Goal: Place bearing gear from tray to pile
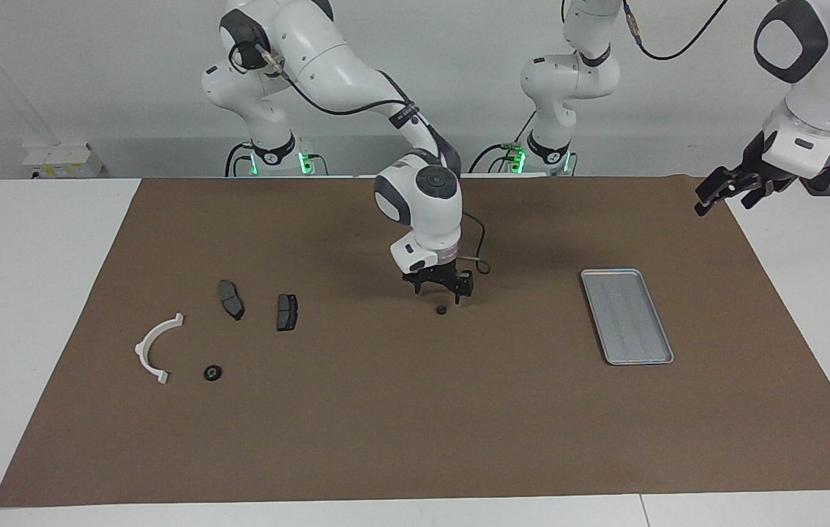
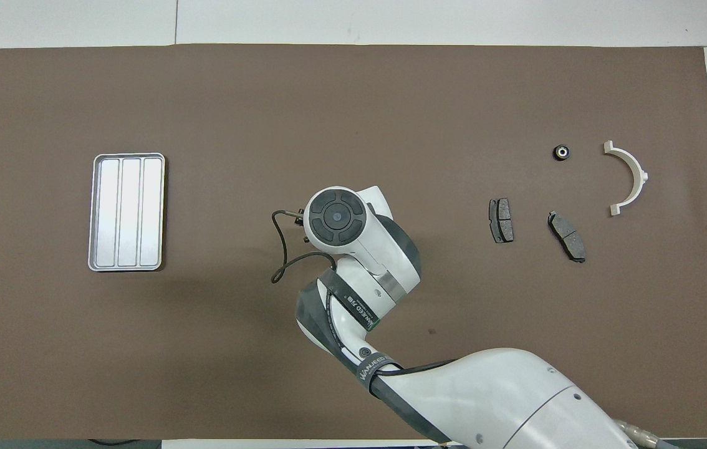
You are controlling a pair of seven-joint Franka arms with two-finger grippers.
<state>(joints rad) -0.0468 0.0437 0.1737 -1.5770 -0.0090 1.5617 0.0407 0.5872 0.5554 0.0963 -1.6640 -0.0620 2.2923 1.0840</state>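
Note:
A small black bearing gear (image 1: 441,309) lies on the brown mat at mid-table. My right gripper (image 1: 440,291) hangs open just above it, a fingertip to either side; the overhead view hides both under the wrist. A second bearing gear (image 1: 213,372) (image 2: 561,152) lies in the pile, beside the white half-ring bracket (image 1: 157,348) (image 2: 629,178) and two dark plates (image 1: 231,298) (image 1: 286,312). The silver tray (image 1: 627,316) (image 2: 127,212) holds nothing. My left gripper (image 1: 724,201) waits open, raised over the mat's edge at the left arm's end.
The brown mat (image 1: 415,424) covers most of the white table. A black cable (image 2: 282,262) loops off the right wrist. A wide stretch of bare mat separates the tray from the pile.

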